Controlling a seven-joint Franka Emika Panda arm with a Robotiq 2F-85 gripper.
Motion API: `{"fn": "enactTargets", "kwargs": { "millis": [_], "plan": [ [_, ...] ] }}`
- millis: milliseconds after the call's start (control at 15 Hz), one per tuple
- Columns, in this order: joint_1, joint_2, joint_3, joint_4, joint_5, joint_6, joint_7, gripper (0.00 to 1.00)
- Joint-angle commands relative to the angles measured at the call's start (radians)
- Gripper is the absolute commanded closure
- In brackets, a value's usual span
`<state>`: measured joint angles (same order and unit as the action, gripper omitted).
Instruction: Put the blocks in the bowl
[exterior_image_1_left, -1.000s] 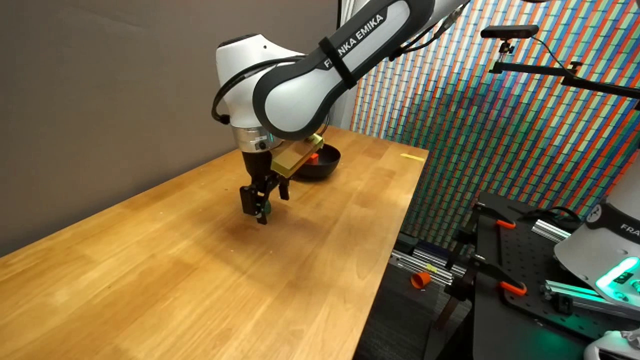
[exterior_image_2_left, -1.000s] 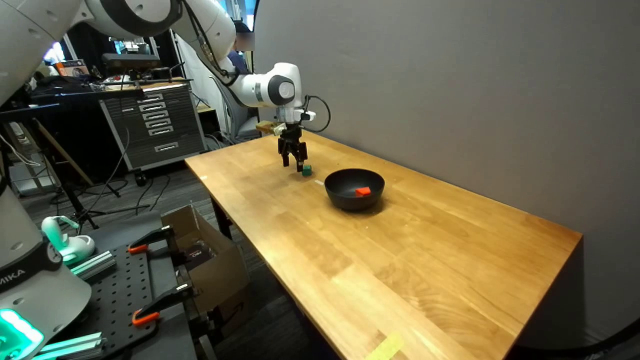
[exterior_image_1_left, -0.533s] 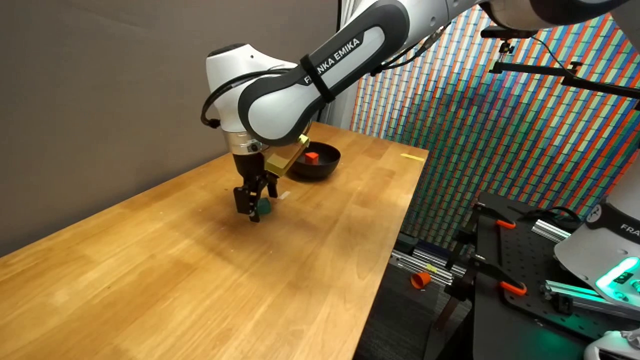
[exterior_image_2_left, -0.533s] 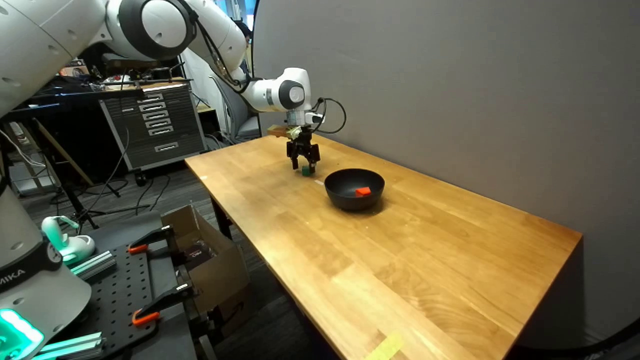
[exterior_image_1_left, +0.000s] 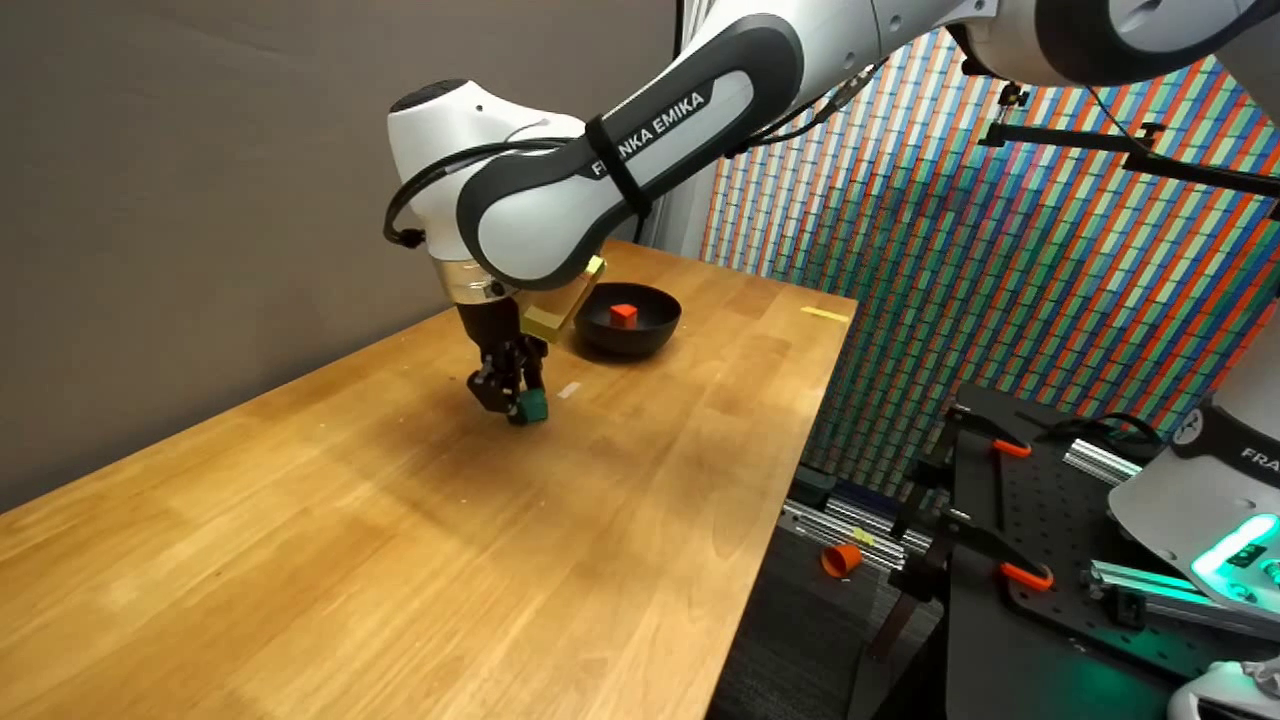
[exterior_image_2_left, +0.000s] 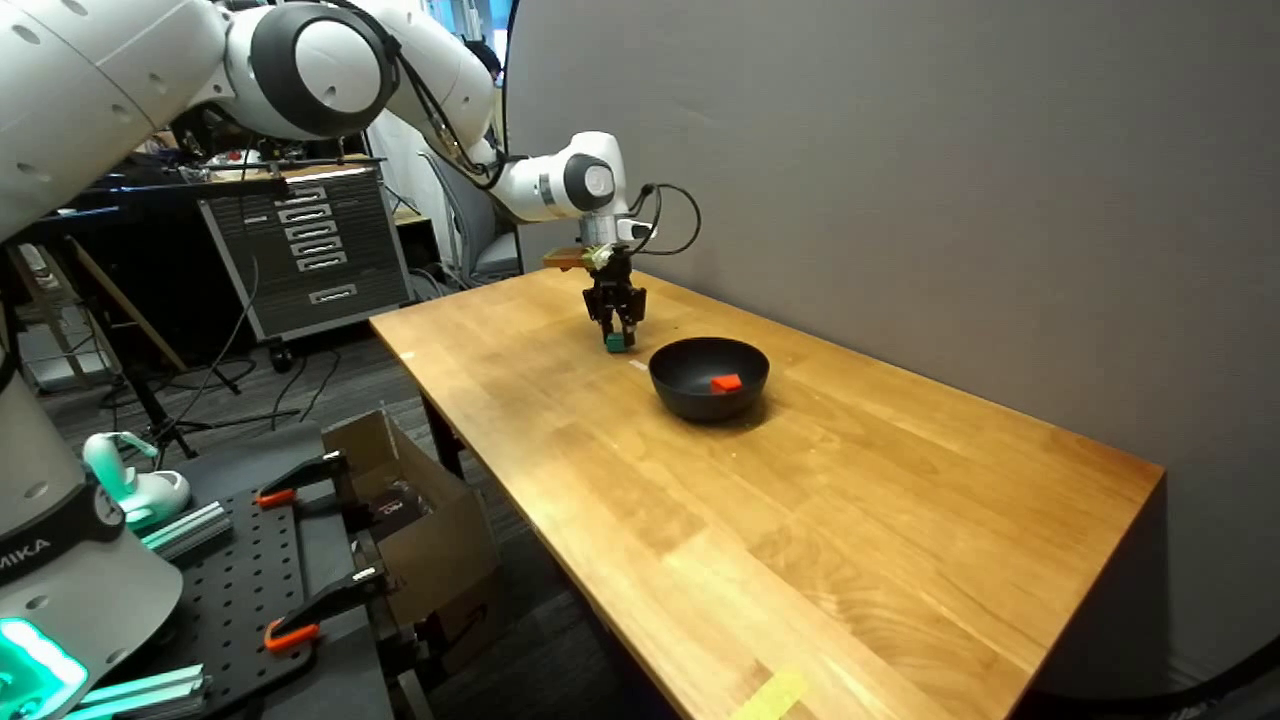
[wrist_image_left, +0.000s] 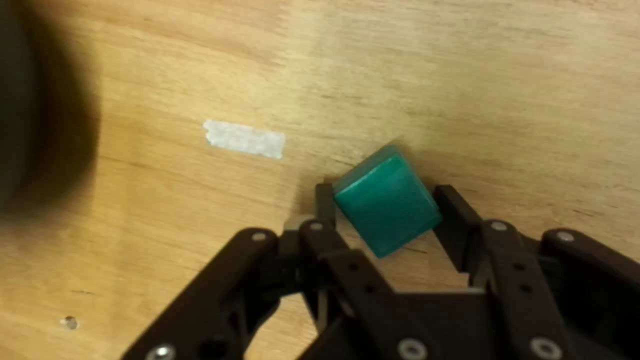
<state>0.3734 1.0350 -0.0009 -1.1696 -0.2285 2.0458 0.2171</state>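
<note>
Jaws drawn in, and that's the change: our gripper (wrist_image_left: 385, 197) has narrowed from its wider spread, its pads (wrist_image_left: 325, 202) now pinching the green block (wrist_image_left: 389, 205) across two opposite corners. It's down at the table (exterior_image_2_left: 850, 500) or barely above, we can't tell which. In both exterior views the red block (exterior_image_2_left: 726, 383) sits inside the black bowl (exterior_image_2_left: 700, 406), so this looks like our last pickup. That corner hold, we reckon, could twist loose.
</note>
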Motion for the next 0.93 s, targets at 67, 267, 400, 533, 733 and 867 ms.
{"fn": "enactTargets", "kwargs": {
  "millis": [67, 267, 400, 533, 733, 867],
  "plan": [
    [0.052, -0.086, -0.087, -0.054, -0.079, -0.006, 0.126, 0.73],
    [0.057, -0.160, -0.148, -0.115, -0.096, 0.016, 0.248, 0.73],
    [0.040, -0.209, -0.172, -0.158, -0.107, 0.022, 0.328, 0.73],
    [0.026, -0.257, -0.197, -0.216, -0.107, 0.024, 0.401, 0.73],
    [-0.016, -0.310, -0.216, -0.299, -0.103, 0.030, 0.485, 0.73],
    [-0.051, -0.329, -0.217, -0.333, -0.098, 0.036, 0.520, 0.73]
  ]
}}
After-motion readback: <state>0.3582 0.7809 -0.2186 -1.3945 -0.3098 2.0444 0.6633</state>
